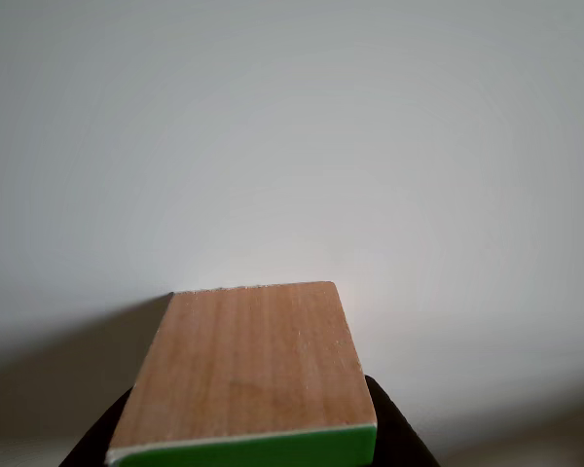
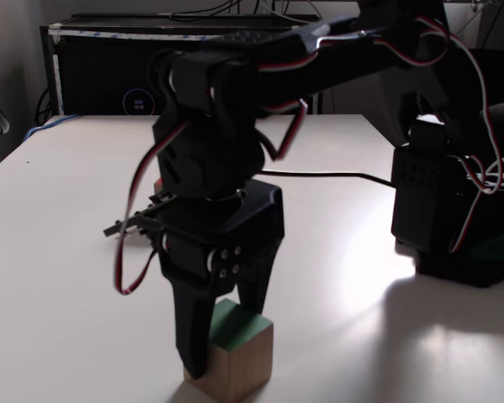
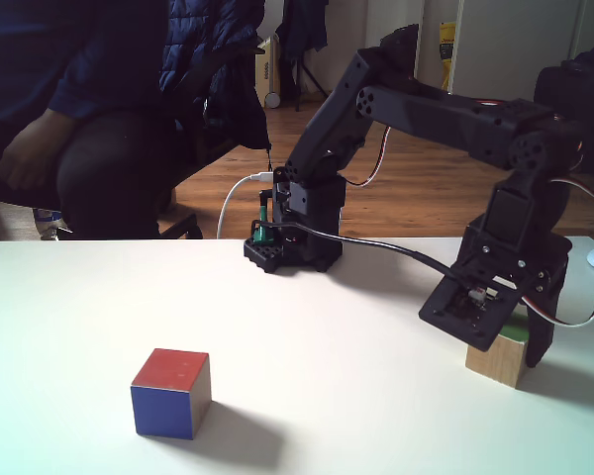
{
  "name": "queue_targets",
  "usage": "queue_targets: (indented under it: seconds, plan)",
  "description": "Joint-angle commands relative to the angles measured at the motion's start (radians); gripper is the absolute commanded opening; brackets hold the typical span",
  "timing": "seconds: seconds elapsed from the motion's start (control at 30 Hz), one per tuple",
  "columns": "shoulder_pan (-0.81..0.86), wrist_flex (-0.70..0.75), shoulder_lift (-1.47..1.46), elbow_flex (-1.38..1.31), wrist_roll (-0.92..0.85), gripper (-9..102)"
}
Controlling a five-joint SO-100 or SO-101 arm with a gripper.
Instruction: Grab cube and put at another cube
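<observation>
The gripper (image 2: 227, 348) is down on the white table (image 3: 356, 327), its black fingers straddling the wooden cube (image 2: 233, 363), one on either side of the green top face; whether they're pressing it, I cannot tell. In the other view the cube (image 1: 248, 365) shows bare wood grain, no writing. The red-topped cube (image 3: 171, 392) sits well apart from it, no marker readable.

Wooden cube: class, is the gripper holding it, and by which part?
The gripper straddles the wooden cube at its opposite sides, jaws down around it on the table; a firm grip cannot be told.
</observation>
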Motion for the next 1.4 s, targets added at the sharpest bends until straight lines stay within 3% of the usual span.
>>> queue_targets:
  seconds: [0.0,0.2,0.43,1.1,1.37]
  plan:
    - [-0.017,0.008,0.058,-0.009,0.02,19]
    - [-0.012,0.018,0.209,-0.008,0.08,18]
    - [0.078,0.127,0.325,-0.087,0.115,19]
    - [0.675,0.072,0.782,0.324,-0.028,18]
    - [0.893,0.064,0.79,0.328,-0.072,17]
